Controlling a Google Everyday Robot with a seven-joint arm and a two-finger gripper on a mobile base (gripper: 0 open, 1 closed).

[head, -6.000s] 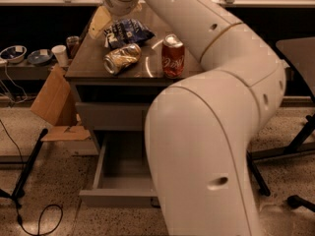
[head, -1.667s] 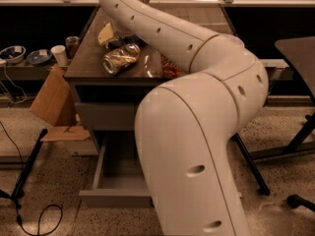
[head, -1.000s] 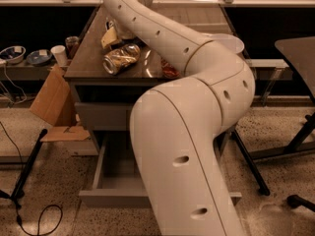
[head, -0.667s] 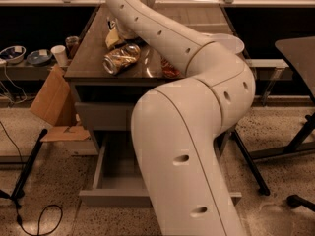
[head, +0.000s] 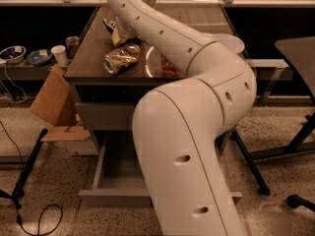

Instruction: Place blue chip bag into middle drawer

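Note:
The blue chip bag does not show; my white arm sweeps from the bottom centre up over the back left of the dark cabinet top, covering that area. My gripper is at the arm's far end just behind the golden can, mostly hidden behind the wrist, with a tan finger and a dark part showing. The middle drawer stands pulled open at the bottom of the grey cabinet, partly hidden by my arm. The drawer front above it is shut.
A crushed golden can lies on the cabinet top near my arm, and a red can peeks out behind it. A cardboard box, a white cup and bowls stand left. A black table is right.
My arm has swung over the cabinet top and shifted slightly left. The blue chip bag and red can, in plain view six seconds ago, are now covered by the arm.

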